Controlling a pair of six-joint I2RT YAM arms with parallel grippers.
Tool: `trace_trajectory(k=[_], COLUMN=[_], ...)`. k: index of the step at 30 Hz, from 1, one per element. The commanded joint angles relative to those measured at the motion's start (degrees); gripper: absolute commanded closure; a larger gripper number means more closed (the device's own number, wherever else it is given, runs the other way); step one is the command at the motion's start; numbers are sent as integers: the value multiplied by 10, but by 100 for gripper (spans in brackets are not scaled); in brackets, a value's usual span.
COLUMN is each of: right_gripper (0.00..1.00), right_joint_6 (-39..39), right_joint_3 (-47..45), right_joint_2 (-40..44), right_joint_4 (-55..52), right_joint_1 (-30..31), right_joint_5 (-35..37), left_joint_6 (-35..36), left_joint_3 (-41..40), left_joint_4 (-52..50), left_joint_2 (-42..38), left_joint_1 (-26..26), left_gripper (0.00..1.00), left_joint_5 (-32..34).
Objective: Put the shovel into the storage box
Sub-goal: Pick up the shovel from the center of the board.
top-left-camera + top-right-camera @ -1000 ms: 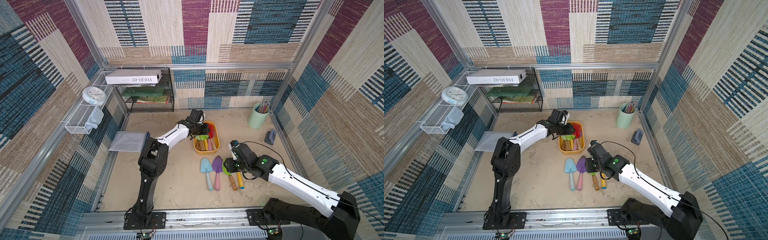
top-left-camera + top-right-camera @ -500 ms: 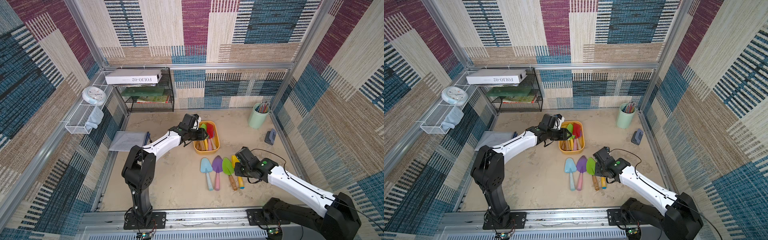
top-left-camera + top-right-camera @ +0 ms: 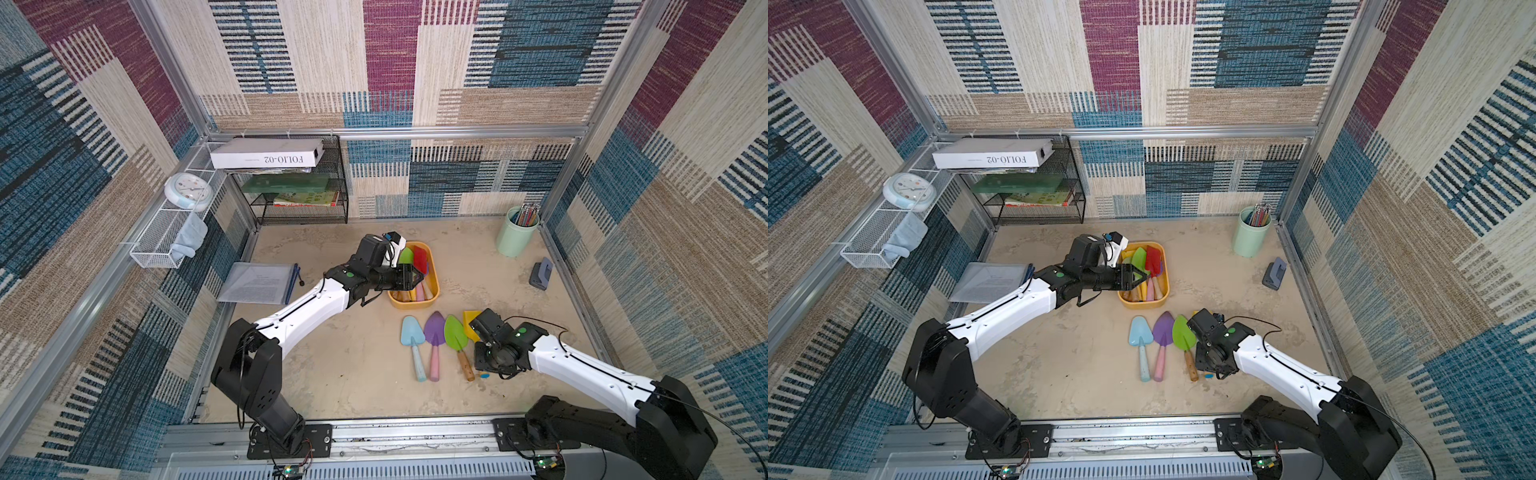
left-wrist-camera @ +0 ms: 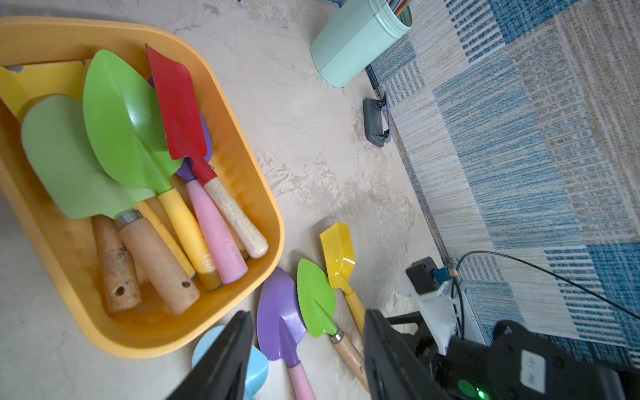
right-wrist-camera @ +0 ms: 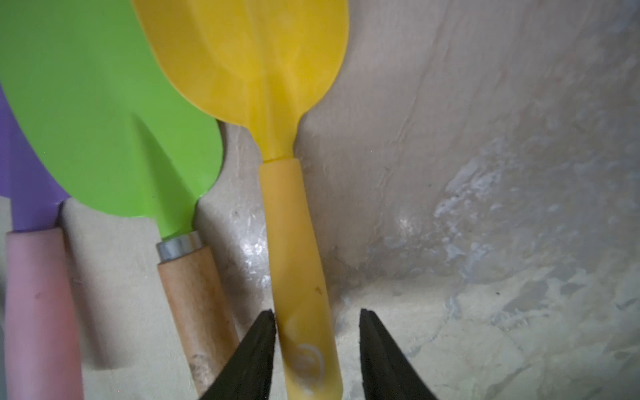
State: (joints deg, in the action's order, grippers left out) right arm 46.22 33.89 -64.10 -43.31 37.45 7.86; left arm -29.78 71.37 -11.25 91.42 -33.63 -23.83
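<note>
The yellow-orange storage box (image 3: pixel 413 305) (image 3: pixel 1144 304) (image 4: pixel 145 337) sits mid-table and holds several shovels, among them green and red ones. In front of it lie a light blue shovel (image 3: pixel 412 332), a purple one (image 3: pixel 434 330), a green one (image 3: pixel 455 334) (image 5: pixel 104 121) and a yellow shovel (image 3: pixel 469 322) (image 4: pixel 337 252) (image 5: pixel 291 225). My right gripper (image 5: pixel 316 313) is open, with its fingers on either side of the yellow shovel's handle and a gap on one side. My left gripper (image 3: pixel 409 276) (image 3: pixel 1136 276) (image 4: pixel 308 313) hangs open and empty over the box's near part.
A mint-green pencil cup (image 3: pixel 515 237) stands at the back right, with a small grey device (image 3: pixel 541 272) near the right wall. A plastic document folder (image 3: pixel 255 283) lies at the left. A black mesh shelf (image 3: pixel 299 187) and a white wire basket (image 3: pixel 166 237) line the back left.
My left gripper has opened wider and drawn back toward the box's near end. The right gripper has shifted from beside the green shovel onto the yellow shovel's handle.
</note>
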Motion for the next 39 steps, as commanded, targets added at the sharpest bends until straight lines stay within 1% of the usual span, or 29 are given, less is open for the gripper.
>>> trace_trajectory(k=[1,6,10,15,18,25,33,39], right_gripper=[57,57,60,68,75,100,100,100], right_joint_6=[13,9,7,8,9,7,-25,-73], right_joint_3=[-5,-15,-23,-28,-29,-20,10,55], right_joint_2=[10,3,-10,-11,-5,12,32,37], right_joint_4=[6,24,35,40,39,29,36,36], right_joint_1=[0,0,0,1,0,1,5,14], right_joint_5=[-9,-22,-27,-25,-22,-8,-14,-10], left_joint_6=[3,0,-3,-7,-10,-22,-39,-43], left_joint_3=[-13,-37,-46,-54,-58,-77,-90,-85], left_joint_4=[-3,-2,-3,-4,-3,10,31,34], left_joint_2=[-23,-50,-61,-73,-76,-78,-75,-63], left_joint_1=[-2,-6,-8,-13,-18,-30,-35,-42], left_gripper=[45,45,45,44,44,44,42,41], left_joint_5=[-2,7,7,7,6,2,-11,-15])
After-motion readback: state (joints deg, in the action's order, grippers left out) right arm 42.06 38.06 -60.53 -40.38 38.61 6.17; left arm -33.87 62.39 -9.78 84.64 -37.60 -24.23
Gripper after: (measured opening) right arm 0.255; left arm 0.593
